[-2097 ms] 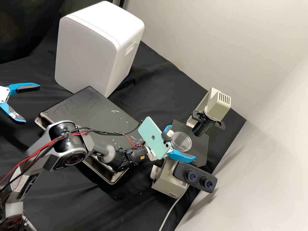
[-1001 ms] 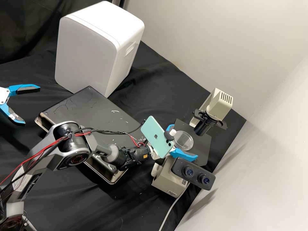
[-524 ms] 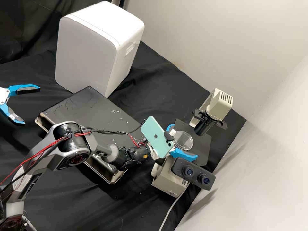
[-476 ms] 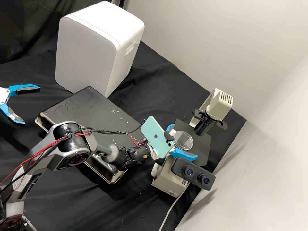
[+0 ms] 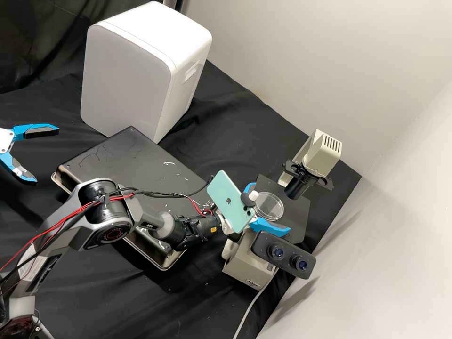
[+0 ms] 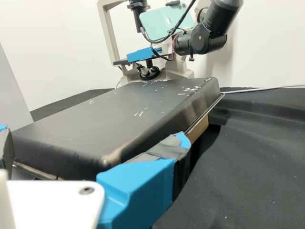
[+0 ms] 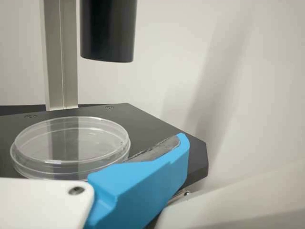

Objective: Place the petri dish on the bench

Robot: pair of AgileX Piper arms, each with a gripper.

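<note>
The right gripper [image 5: 264,212] has edged forward and now straddles, unclenched, the petri dish [image 5: 270,205] on the microscope stage [image 5: 296,213] at 3 o'clock from the tray [image 5: 127,160]; likely light, slick and brittle, it wants a gentle pinch across its rim.

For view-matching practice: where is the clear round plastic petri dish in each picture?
High view: petri dish on the black microscope stage, right of centre.
Left wrist view: too small to tell.
Right wrist view: dish on the stage.
Shared landmark: right claw's blue finger beside it.

A lab: a microscope [image 5: 294,216] stands on the black bench [image 5: 235,127]
</note>
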